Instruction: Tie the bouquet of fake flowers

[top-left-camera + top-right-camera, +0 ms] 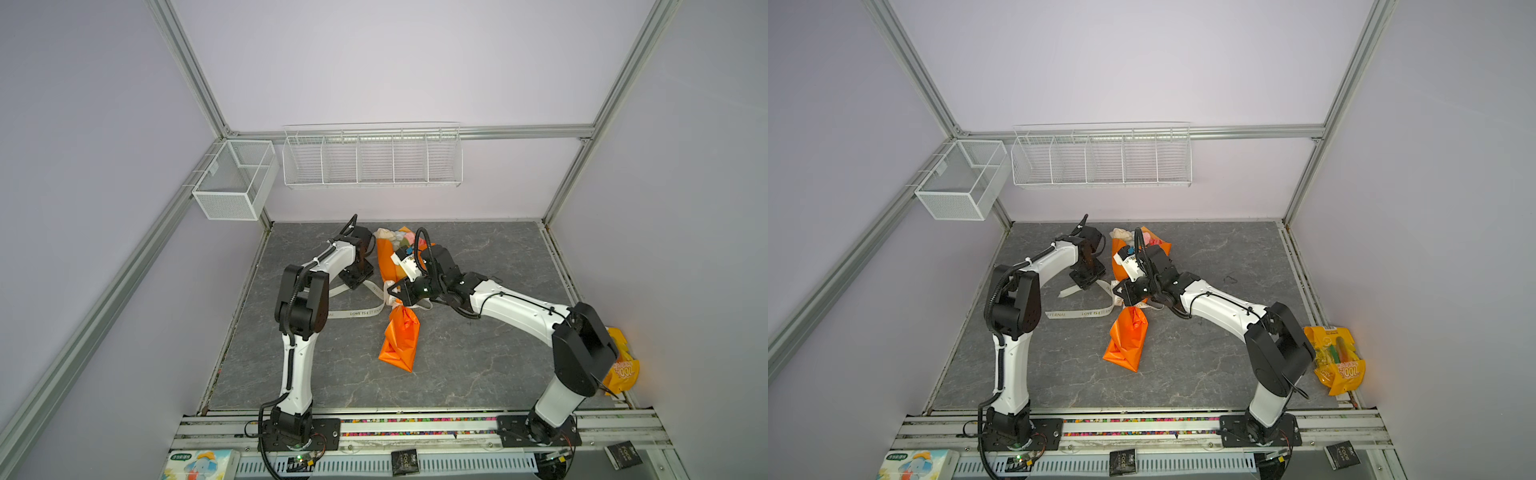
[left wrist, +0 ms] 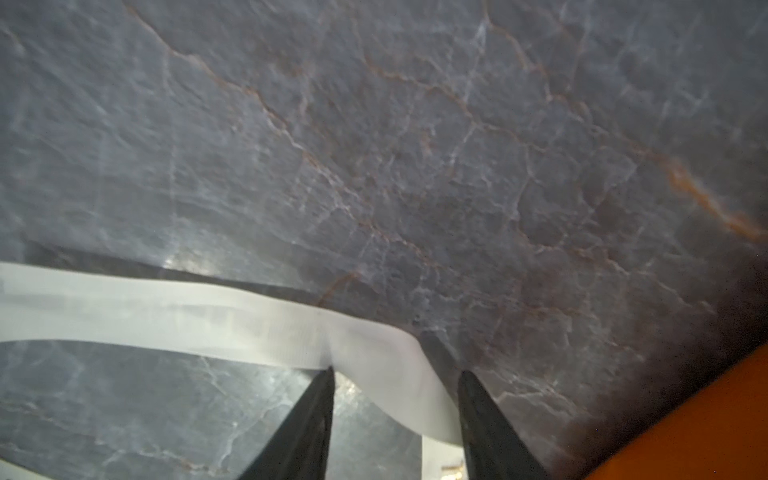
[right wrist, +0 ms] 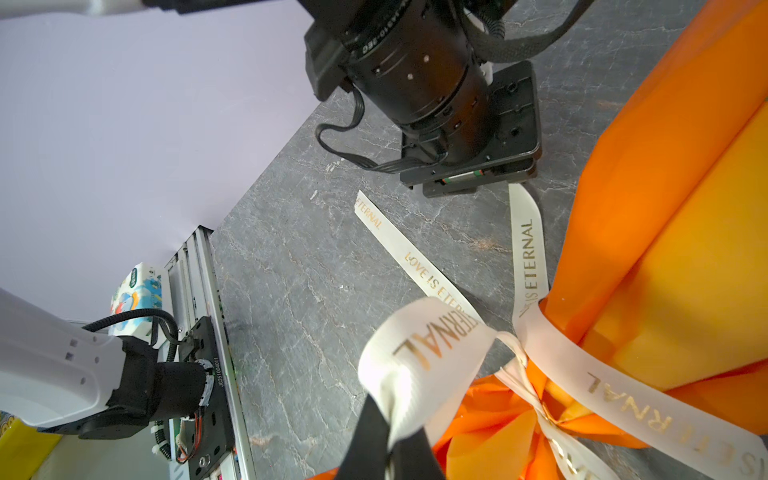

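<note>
Two robot arms work over one gray stone-look table [image 1: 478, 353]. One bouquet [image 1: 397, 237] of pink, cream and white flowers lies between them, inside one orange wrap [image 1: 400, 340]. The flower heads poke out of the wrap's far end, beyond both sets of jaws.

One cream ribbon [image 3: 424, 357], printed LOVE IS ETERNAL in gold, circles the wrap's narrow waist. The right gripper [image 3: 388, 440] is clenched on a loop of this ribbon, right beside that waist. The left gripper [image 2: 395, 374] has its jaws standing apart. The ribbon runs flat through the gap between them, and the wrap's edge is just off to one side.

Two white wire baskets hang on the walls, well beyond the jaws: one mesh box [image 1: 232, 187] and one long rack [image 1: 374, 166] with five compartments.

Behind the jaws, near the arm bases, are one yellow snack bag [image 1: 1337, 361], one tissue pack [image 1: 199, 463] and two black sachets [image 1: 404, 461].
</note>
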